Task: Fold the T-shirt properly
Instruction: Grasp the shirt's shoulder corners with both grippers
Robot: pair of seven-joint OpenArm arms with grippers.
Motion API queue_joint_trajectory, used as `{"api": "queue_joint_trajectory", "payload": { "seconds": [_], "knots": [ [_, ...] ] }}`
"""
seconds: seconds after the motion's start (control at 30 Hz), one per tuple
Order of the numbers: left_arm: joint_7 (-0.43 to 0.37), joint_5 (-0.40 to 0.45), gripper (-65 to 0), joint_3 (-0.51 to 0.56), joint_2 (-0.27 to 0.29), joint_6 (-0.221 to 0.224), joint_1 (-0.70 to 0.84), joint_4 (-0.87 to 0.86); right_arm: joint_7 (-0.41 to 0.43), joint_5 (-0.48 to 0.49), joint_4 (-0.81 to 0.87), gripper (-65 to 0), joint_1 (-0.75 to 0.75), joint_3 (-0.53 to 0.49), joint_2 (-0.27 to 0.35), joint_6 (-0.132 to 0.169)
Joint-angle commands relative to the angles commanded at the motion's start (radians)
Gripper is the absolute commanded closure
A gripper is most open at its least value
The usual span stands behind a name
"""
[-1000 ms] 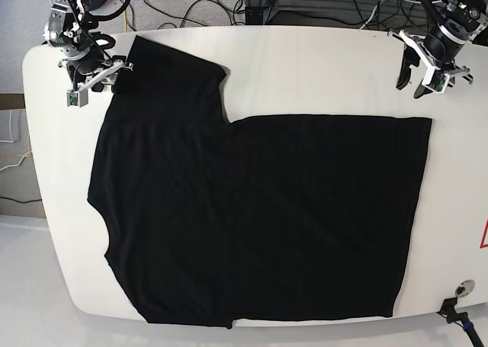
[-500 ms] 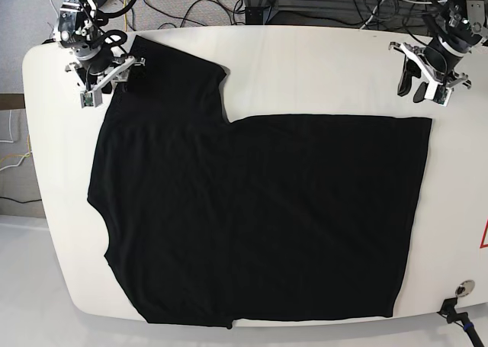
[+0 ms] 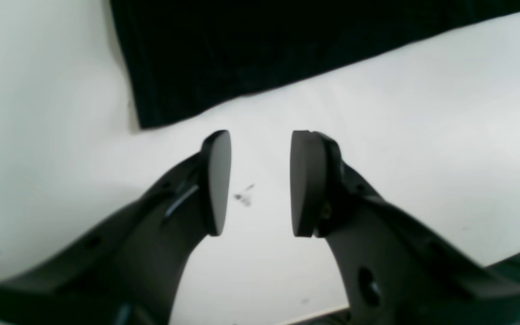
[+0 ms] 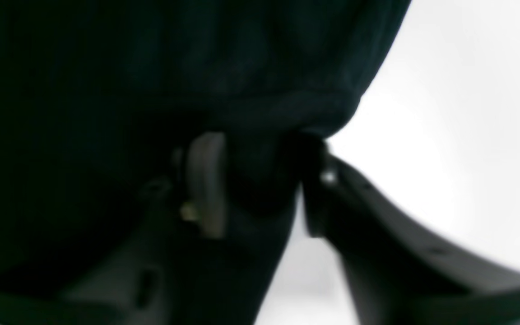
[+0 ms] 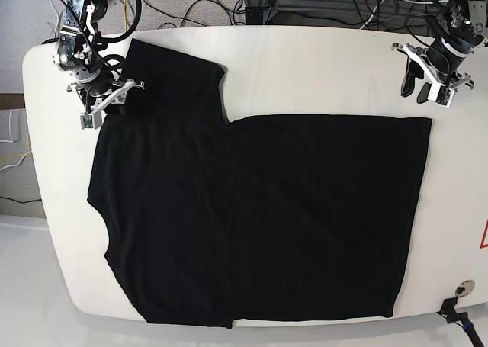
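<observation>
White rounded table (image 5: 305, 65), cables and metal framing behind its far edge.

Item: T-shirt (image 5: 252, 217), black, plain side up, spread flat over most of the table; one sleeve reaches toward the far corner on the base view's left; hem edge lies toward the view's right.

Right gripper (image 5: 107, 103): at the sleeve edge, jaws parted with dark fabric bunched between them; whether it truly pinches cannot be told from the blurred wrist view.

Left gripper (image 5: 428, 81): spread, empty, over bare table just beyond the shirt's corner.

Risks, as judged: a shallow bite on the sleeve may slip once lifted; catching a single layer would drag the cloth askew; a one-sided pull would wrinkle the body.

Obstructions: none on the cloth; small round fitting (image 5: 461, 290) near the front corner, well apart.
</observation>
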Motion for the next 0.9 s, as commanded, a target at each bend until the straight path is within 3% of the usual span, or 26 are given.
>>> {"api": "queue_joint_trajectory", "payload": {
  "seconds": [0.03,0.07,0.17,0.37,0.4,0.43,0.5,0.67,0.9],
  "knots": [
    [0.002,0.003,-20.6,0.000,-0.006,-0.003,-0.001,-0.005,-0.011,-0.003,0.013,-2.2,-0.007,-0.003,-0.001,0.006],
    [0.005,0.010,-20.2,0.000,-0.012,-0.001,-0.006,-0.012,-0.021,-0.007,0.029,0.0,-0.015,-0.004,-0.002,0.015],
    [-0.002,0.027,-19.5,-0.015,-0.047,-0.002,-0.030,-0.072,-0.032,-0.019,0.090,0.0,-0.036,0.004,-0.005,0.038],
    [-0.019,0.076,-22.1,-0.028,-0.124,-0.006,-0.119,-0.250,-0.043,-0.034,0.179,0.0,-0.081,0.004,-0.006,0.047],
    [-0.002,0.048,-20.0,-0.023,-0.088,0.021,-0.087,-0.141,-0.055,-0.025,0.111,0.0,-0.056,0.006,-0.009,0.024],
    [0.004,0.026,-20.0,-0.023,-0.093,0.018,-0.117,-0.162,-0.056,-0.026,0.111,0.0,-0.055,0.007,-0.011,0.026],
    [0.020,-0.016,-20.0,-0.019,-0.100,0.004,-0.180,-0.225,-0.056,-0.027,0.105,0.0,-0.055,0.005,-0.010,0.027],
    [0.051,-0.077,-20.3,-0.016,-0.134,-0.078,-0.364,-0.459,-0.052,-0.029,0.098,0.0,-0.055,0.004,-0.011,0.028],
    [0.059,-0.079,-20.5,0.071,-0.194,-0.109,-0.566,-0.703,-0.048,-0.029,0.096,0.0,-0.055,0.005,-0.011,0.031]
  ]
}}
